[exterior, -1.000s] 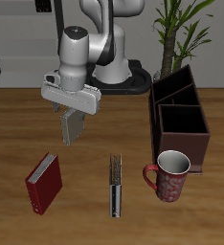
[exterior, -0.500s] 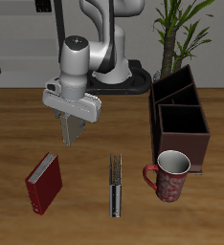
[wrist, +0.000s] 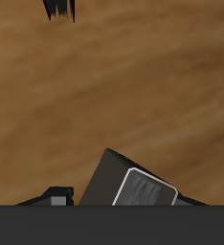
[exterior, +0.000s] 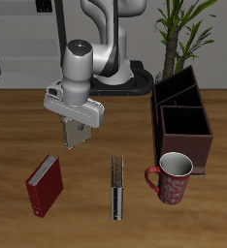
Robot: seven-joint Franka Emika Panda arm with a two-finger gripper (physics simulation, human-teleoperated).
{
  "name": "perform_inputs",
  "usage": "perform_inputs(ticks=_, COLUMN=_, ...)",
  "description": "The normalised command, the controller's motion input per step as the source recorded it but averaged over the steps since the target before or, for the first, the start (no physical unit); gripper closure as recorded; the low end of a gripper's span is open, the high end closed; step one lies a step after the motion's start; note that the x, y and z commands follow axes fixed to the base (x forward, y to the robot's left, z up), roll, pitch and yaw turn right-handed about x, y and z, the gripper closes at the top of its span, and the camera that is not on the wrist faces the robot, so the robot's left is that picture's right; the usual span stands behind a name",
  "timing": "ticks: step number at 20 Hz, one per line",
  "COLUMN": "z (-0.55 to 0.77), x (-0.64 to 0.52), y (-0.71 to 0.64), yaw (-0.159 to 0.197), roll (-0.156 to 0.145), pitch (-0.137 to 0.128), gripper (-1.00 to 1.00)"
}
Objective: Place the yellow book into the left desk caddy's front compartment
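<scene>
On the wooden table (exterior: 18, 126), from one side across: a dark red book (exterior: 45, 184) near the front edge, the claw (exterior: 76, 136) raised farther back and clenched on the yellow book (exterior: 77, 129), which hung tilted clear of the wood. Then a thin dark striped book (exterior: 115, 186), a red patterned mug (exterior: 172, 177) just before the left desk caddy (exterior: 181, 121); its front compartment (exterior: 184, 121) lay uncovered. A potted plant (exterior: 188, 27) stood behind.
</scene>
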Motion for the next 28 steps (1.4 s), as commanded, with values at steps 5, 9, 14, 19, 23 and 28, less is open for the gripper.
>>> perform_inputs(ticks=5, z=0.15, x=-0.08, y=0.05, yaw=-0.008, roll=0.006, pitch=-0.019, gripper=1.0)
perform_inputs(ticks=9, z=0.25, x=-0.07, y=0.08, yaw=-0.021, roll=0.008, pitch=-0.024, gripper=1.0)
perform_inputs(ticks=14, z=0.3, x=-0.06, y=0.19, yaw=0.024, roll=0.028, pitch=-0.03, gripper=1.0)
perform_inputs(ticks=19, z=0.42, x=-0.14, y=0.28, yaw=0.047, roll=0.023, pitch=-0.046, gripper=1.0)
perform_inputs(ticks=23, z=0.27, x=-0.16, y=0.36, yaw=0.04, roll=0.044, pitch=-0.018, gripper=1.0)
perform_inputs(ticks=28, z=0.21, x=-0.15, y=0.27, yaw=0.005, roll=0.036, pitch=-0.013, gripper=1.0)
